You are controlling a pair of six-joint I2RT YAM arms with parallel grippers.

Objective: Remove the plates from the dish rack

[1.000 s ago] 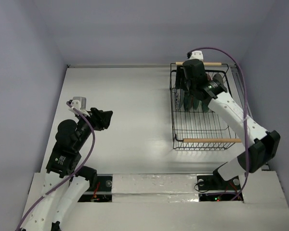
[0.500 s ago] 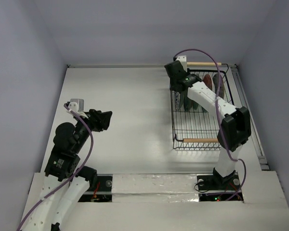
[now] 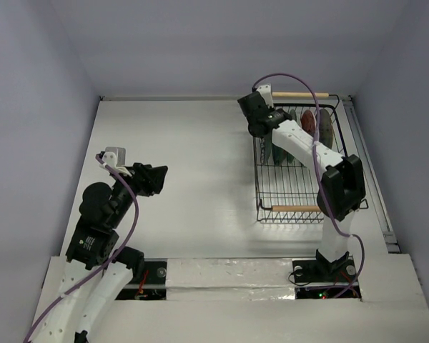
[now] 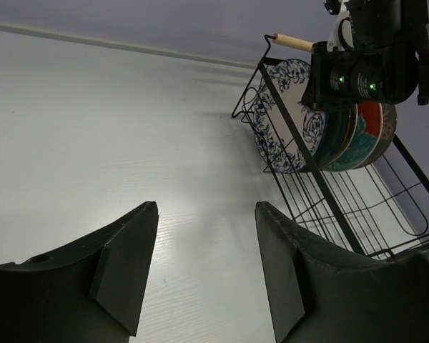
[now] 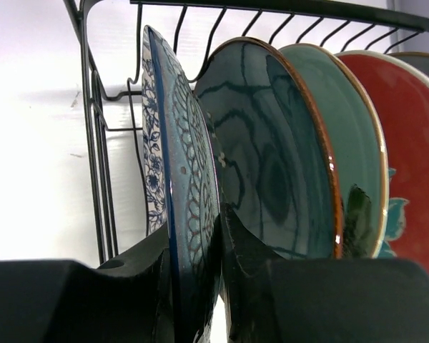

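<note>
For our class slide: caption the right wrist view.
Right gripper straddles the blue-floral plate, endmost of those standing in the dish rack.

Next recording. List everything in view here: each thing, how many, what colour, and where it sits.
table: one, white, under everything
dish rack: one, black wire with two wooden rod handles, right side of the table
blue floral plate: one, white with blue pattern, upright in the rack, leftmost of the row
teal plate: one, glossy teal, upright, second in the row
mint plate: one, pale green, third
red plate: one, red, fourth
grey plate: one, grey, last, mostly hidden
left end effector: one, black, open and empty, over the table's left part
right end effector: one, black, fingers on both faces of the blue floral plate's rim
</note>
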